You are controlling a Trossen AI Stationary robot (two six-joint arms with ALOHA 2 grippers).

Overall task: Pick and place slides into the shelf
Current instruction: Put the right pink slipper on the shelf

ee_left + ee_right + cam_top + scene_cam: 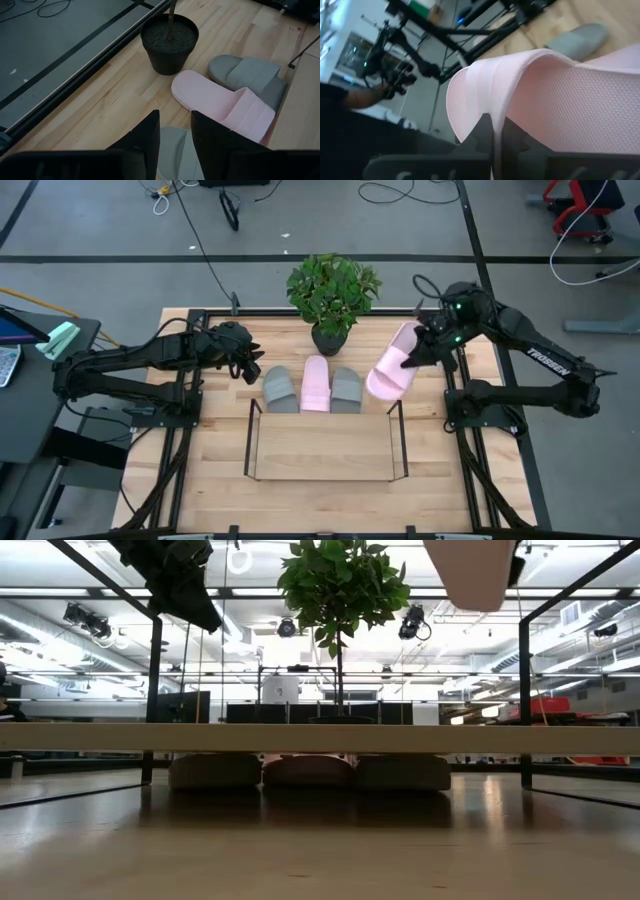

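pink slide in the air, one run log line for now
right gripper: shut on pink slide, lifted | left gripper: open, empty | three slides under shelf

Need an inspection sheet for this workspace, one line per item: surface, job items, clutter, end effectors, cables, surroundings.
Surface: light wood table, black frame.
Job's things: shelf at table centre, board bare; grey slide, pink slide and second grey slide side by side at its far edge; second pink slide lifted off the table, tilted.
Clutter: potted plant behind the slides.
End effectors: right end effector shut on the lifted slide's strap; left end effector open, holding nothing, above the left grey slide.
Cables: loose cables on the floor beyond the table.
Surroundings: grey floor, black tape lines.
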